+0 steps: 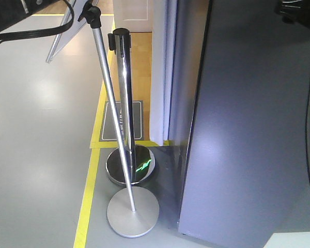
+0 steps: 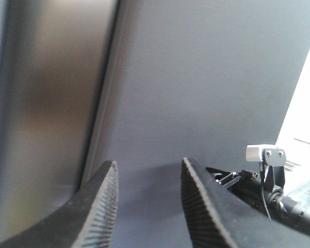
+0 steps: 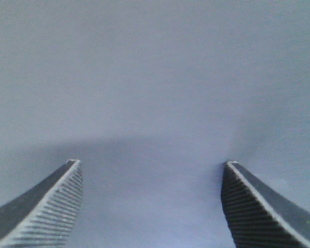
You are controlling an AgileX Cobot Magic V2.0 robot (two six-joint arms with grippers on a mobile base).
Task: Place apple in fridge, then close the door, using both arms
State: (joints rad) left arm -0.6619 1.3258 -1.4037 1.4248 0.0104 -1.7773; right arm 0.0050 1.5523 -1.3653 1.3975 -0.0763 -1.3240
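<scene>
The apple is not in view. The dark grey outer face of the fridge door [image 1: 248, 129] fills the right of the front view. My left gripper [image 2: 147, 163] is open and empty, its fingertips close to the grey door face [image 2: 206, 77]. A bright white area [image 2: 306, 113] shows past the door's right edge. My right gripper [image 3: 152, 163] is open wide and empty, its tips close to the same grey surface [image 3: 155, 77]. The right arm [image 2: 268, 194], black with a small white block on it, shows in the left wrist view at the lower right.
Two chrome barrier posts [image 1: 123, 103] on round bases [image 1: 133, 211] stand left of the fridge, one leaning. A yellow floor line [image 1: 88, 201] runs beside them. A black arm part with cable [image 1: 20, 23] hangs at the top left.
</scene>
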